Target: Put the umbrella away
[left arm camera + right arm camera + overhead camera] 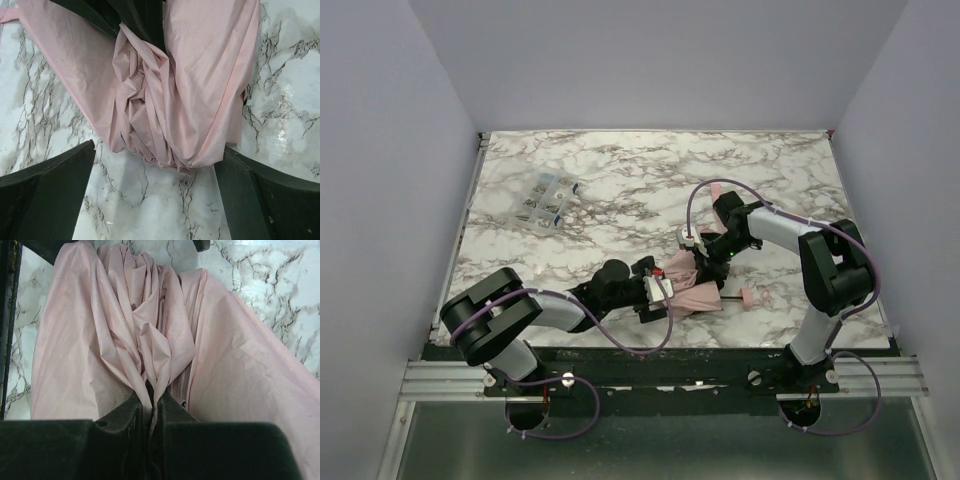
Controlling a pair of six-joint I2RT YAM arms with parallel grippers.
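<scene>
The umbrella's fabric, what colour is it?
The umbrella fabric is plain pale pink, with no pattern; the right wrist view shows it best.

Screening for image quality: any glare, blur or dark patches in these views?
Top view: even light, sharp, only soft shadows. Left wrist: glare patch on table, umbrella folds crisp. Right wrist: right pincer dark, little detail.
</scene>
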